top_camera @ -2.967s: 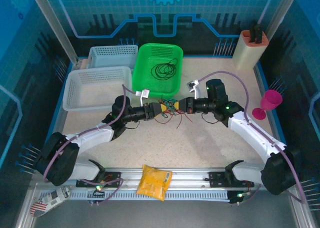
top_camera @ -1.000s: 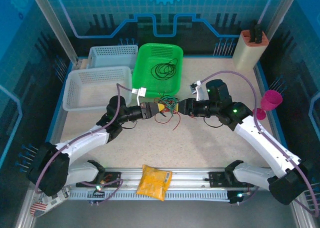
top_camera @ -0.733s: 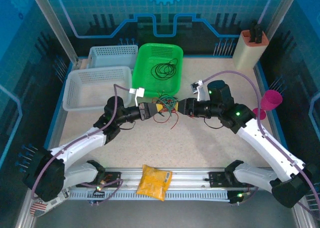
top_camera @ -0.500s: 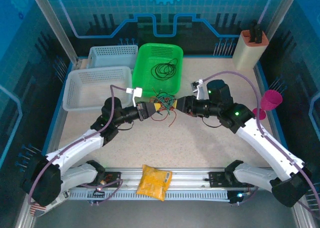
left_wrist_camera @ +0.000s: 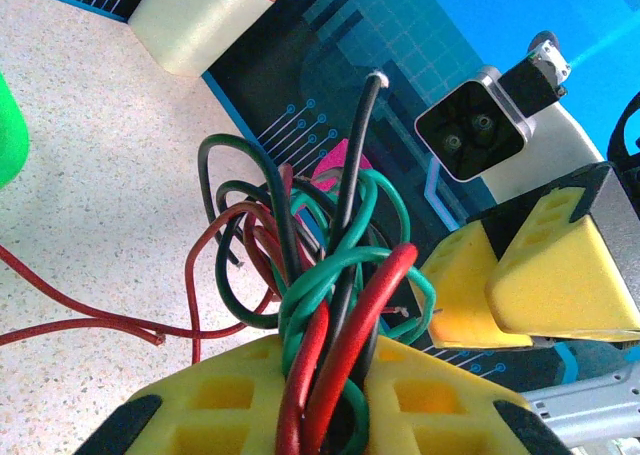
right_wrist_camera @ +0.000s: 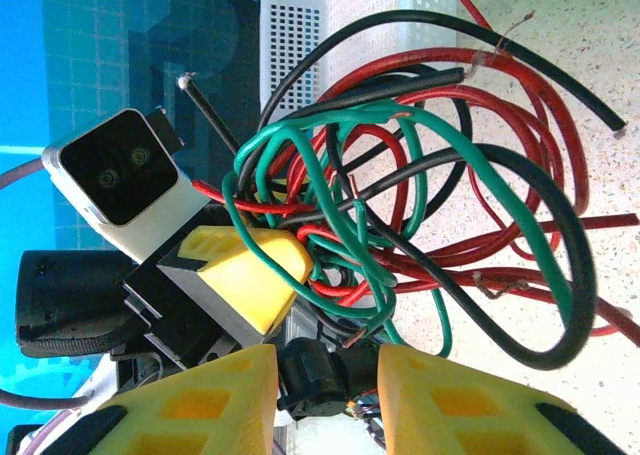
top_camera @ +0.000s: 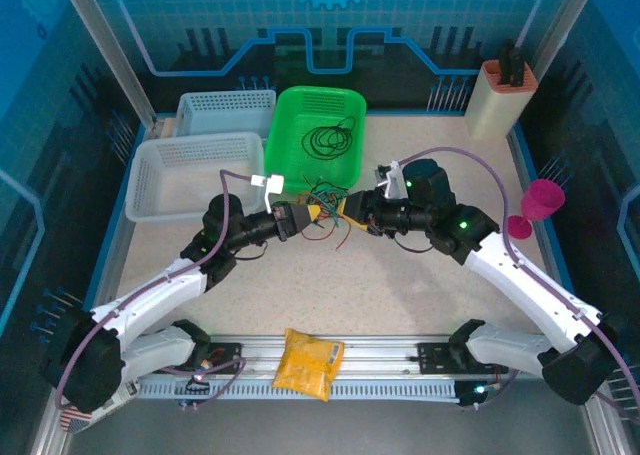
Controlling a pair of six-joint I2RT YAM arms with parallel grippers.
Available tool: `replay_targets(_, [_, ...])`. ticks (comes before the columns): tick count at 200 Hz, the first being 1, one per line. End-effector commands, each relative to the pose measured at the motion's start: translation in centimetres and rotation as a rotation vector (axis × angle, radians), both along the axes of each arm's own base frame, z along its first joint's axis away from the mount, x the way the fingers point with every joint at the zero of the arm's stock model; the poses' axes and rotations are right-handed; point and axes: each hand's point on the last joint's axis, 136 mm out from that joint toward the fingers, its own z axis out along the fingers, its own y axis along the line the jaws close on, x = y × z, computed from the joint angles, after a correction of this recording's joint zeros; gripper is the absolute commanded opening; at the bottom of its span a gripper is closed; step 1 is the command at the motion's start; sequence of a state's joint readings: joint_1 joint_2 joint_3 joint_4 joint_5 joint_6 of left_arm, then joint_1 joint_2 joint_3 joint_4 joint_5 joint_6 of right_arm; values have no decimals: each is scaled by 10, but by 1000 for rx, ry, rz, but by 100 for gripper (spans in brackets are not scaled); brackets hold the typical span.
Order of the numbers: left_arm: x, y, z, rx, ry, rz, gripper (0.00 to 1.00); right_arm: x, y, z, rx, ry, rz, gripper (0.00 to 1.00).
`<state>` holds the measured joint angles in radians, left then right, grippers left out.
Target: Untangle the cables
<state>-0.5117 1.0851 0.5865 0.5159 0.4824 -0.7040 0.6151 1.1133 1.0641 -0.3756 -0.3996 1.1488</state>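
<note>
I keep the left gripper (top_camera: 309,216) clenched on the knotted red, green and black wires (left_wrist_camera: 352,317). The right gripper (top_camera: 348,208) has closed in; I cannot tell its grip. Separation is pending.

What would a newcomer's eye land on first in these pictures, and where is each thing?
The knot of red, green and black cables at mid-table, pinched in the left hand with the right hand close on its other side. Next, the bright green basket behind them holding a black coil, and the yellow packet at the near edge.
</note>
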Motion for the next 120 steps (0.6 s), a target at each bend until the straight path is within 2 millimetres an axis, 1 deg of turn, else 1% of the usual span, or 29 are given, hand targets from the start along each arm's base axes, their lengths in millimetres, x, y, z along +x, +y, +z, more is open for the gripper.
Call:
replay_targets(1, [-3, 2, 12, -16, -60, 9, 7, -1, 1, 0, -12, 13, -8, 34])
replay_targets(31, [-4, 2, 15, -26, -65, 8, 7, -1, 3, -8, -13, 41, -11, 34])
replay_targets(120, [-7, 1, 19, -44, -73, -3, 7, 5, 6, -18, -16, 59, -26, 32])
